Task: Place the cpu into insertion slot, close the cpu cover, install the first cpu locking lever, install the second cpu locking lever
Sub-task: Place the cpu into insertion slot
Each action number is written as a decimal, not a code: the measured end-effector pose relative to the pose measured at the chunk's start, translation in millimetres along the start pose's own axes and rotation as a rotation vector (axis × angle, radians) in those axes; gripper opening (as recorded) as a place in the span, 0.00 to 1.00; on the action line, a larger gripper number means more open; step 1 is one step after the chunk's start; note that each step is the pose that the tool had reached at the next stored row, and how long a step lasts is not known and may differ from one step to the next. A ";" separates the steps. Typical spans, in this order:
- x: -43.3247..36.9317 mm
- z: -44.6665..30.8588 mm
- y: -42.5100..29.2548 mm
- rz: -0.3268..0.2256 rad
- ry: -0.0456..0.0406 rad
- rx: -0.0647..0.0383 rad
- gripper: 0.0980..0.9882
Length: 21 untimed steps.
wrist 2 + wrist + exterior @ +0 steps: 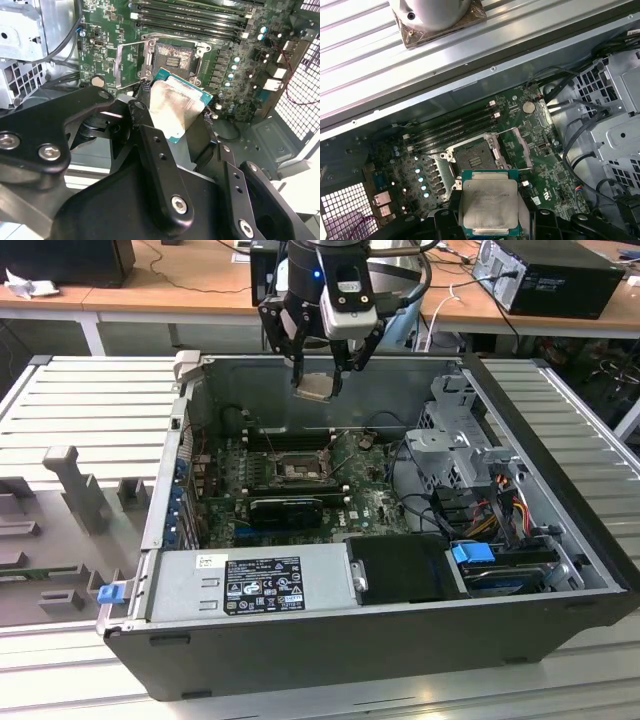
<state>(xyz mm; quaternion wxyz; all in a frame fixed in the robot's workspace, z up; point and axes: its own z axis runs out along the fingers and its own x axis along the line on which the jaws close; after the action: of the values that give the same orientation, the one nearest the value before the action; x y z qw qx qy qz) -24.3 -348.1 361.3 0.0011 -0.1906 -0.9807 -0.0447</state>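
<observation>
Gripper point(320, 376) pinching the cpu point(489, 205) well above the insertion slot point(475, 158); I'd keep it level, edges squared.

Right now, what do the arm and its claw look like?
The claw is matte black: jointed linkage bars with silver screw heads. Above it sit a black wrist with a small blue light, a pale grey camera block and looping black cables.

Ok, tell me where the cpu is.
In the exterior view the cpu is held in the tool, above the open case, clear of the insertion slot.
</observation>
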 end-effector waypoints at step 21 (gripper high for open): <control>-0.1 2.6 -0.2 0.197 -0.0174 -0.004 0.48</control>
<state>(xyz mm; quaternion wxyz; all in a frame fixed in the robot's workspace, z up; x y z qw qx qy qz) -24.3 -348.1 358.7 -0.0033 -0.2866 -0.9570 -0.0447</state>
